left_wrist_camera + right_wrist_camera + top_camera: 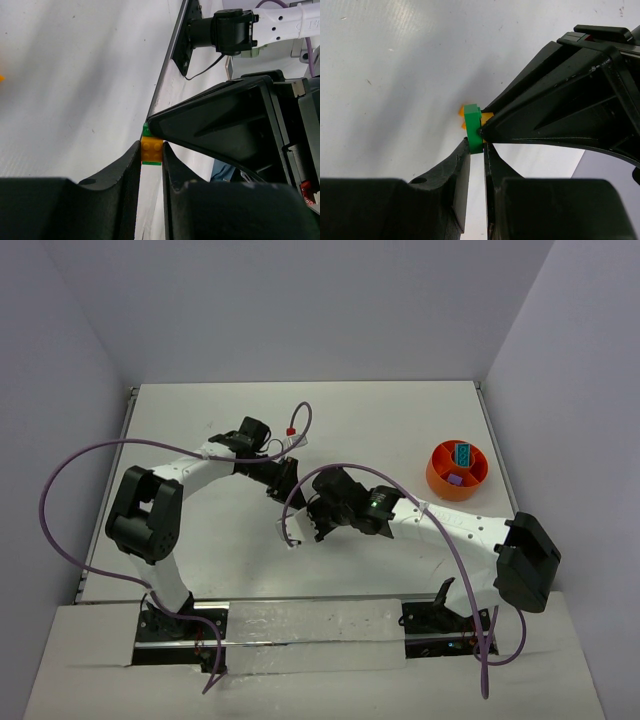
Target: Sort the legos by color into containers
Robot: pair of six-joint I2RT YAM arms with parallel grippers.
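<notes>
Left wrist: left pincer (151, 147) clamps orange brick (151, 150); right pincer (476, 146) clamps green brick (472, 123).

A white table (230, 562) (pale walls (300, 310) on three sides) carries a metal rail (310, 625) near the front.

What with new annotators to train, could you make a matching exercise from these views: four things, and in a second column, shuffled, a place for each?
Things:
1. teal lego
2. purple lego
3. orange lego
4. green lego

Places:
A. pinched between the right fingers
B. far compartment of the bowl
C. pinched between the left fingers
D. near compartment of the bowl

Pairs: 1-B, 2-D, 3-C, 4-A.
</notes>
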